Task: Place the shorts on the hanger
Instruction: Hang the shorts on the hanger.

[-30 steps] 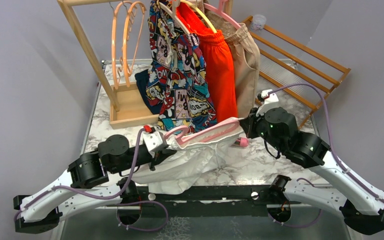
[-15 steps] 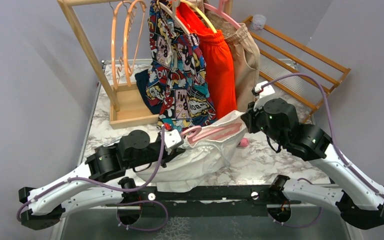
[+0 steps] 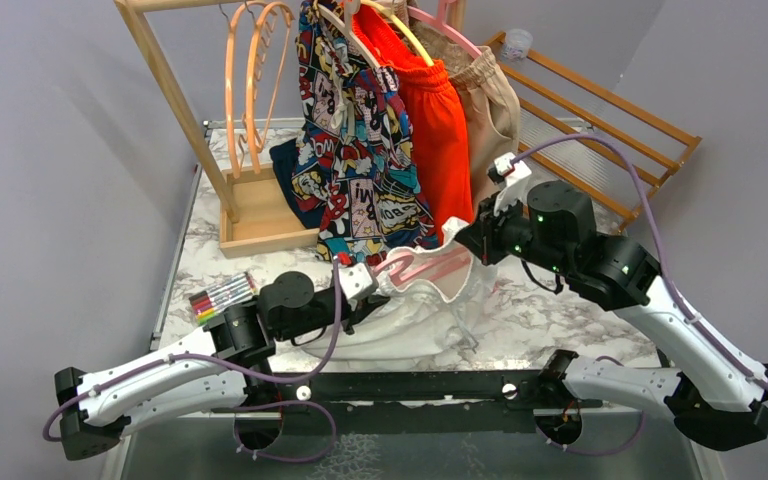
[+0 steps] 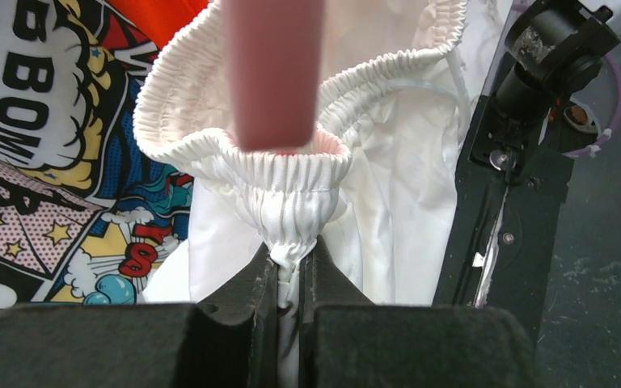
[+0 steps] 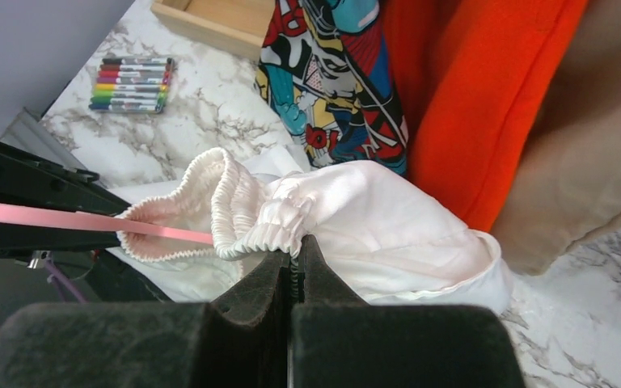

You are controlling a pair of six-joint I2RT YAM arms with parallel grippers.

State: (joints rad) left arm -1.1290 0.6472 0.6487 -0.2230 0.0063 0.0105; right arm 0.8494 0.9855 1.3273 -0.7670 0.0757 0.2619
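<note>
The white shorts (image 3: pixel 425 315) hang between my two grippers, low over the marble table in front of the rack. The pink hanger (image 3: pixel 430 267) lies inside the open elastic waistband; its hook end is by my left gripper. My left gripper (image 3: pixel 378 287) is shut on the gathered waistband (image 4: pixel 291 202), with the pink hanger (image 4: pixel 273 73) just above it. My right gripper (image 3: pixel 463 240) is shut on the other side of the waistband (image 5: pixel 259 222). In the right wrist view a thin pink hanger bar (image 5: pixel 89 219) runs into the shorts (image 5: pixel 396 226).
A wooden rack (image 3: pixel 175 95) behind holds two orange hangers (image 3: pixel 250 75), comic-print shorts (image 3: pixel 360 150), orange-red shorts (image 3: pixel 435 140) and a beige garment (image 3: pixel 495 120). A pack of markers (image 3: pixel 222 296) lies at the left. A wooden slatted frame (image 3: pixel 600 120) leans at the back right.
Both grippers have moved closer together, the left one lower and the right one higher. The left arm has swung right, which uncovers the markers. The waistband is less stretched.
</note>
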